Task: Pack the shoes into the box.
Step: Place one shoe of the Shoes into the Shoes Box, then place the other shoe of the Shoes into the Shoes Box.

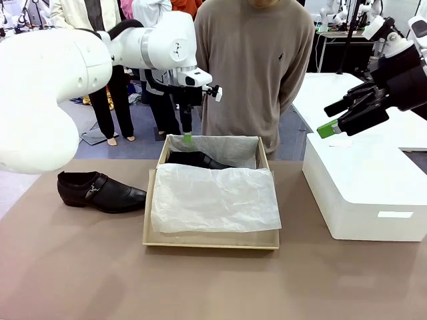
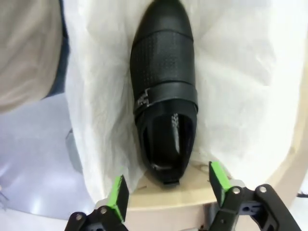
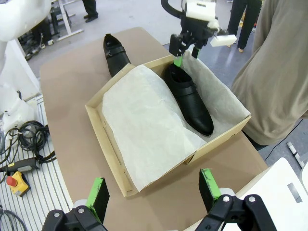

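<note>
Bright, even overhead light leaves only faint, soft shadows on the bench [image 1: 67,280]. In the left wrist view the tissue paper [image 2: 240,72] washes out near white and the shoe [image 2: 163,62] carries a dull sheen. Both wrist views bow at their edges.

There are two black dress shoes with strap and buckle: the first shoe [image 3: 188,98] and the second shoe [image 1: 100,191]. There is one tan cardboard shoebox [image 1: 212,241], and one lining of white tissue paper [image 1: 213,199] in it; how many sheets it has, I cannot tell. There is one larger white box [image 1: 367,193], one table [image 1: 67,273] and one person [image 1: 257,60] at its far side. The grippers are two, the left gripper [image 1: 188,137] and the right gripper [image 3: 153,187], each with two green pads [image 3: 98,191]. One red emergency-stop button [image 3: 14,182] is beside the table.
</note>
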`<state>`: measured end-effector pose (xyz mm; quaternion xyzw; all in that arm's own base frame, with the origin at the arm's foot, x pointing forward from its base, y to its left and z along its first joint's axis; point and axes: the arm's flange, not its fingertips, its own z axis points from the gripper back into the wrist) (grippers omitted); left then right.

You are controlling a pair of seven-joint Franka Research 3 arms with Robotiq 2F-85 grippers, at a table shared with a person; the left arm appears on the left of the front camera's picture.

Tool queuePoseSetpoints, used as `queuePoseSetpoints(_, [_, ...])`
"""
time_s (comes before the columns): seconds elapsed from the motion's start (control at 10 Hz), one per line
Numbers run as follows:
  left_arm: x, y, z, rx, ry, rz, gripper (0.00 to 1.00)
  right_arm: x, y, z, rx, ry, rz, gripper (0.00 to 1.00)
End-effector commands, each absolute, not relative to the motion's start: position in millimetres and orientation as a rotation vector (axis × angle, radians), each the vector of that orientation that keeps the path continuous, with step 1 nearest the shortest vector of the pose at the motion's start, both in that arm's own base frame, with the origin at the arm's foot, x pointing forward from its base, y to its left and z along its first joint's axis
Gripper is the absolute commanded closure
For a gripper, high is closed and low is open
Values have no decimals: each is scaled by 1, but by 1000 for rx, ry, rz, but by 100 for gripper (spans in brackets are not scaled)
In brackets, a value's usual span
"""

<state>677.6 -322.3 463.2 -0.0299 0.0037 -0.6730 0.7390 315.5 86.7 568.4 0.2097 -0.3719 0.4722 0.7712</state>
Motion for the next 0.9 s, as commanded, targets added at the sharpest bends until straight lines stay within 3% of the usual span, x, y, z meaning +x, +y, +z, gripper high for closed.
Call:
queuePoseSetpoints(0.0, [687,-305,475,-92,10,-1478,0,319,86,568,473,-826,1046,0])
queuePoseSetpoints(0.8, [678,-322,463,-66,8,-1477,0,319,86,568,473,-826,1046,0])
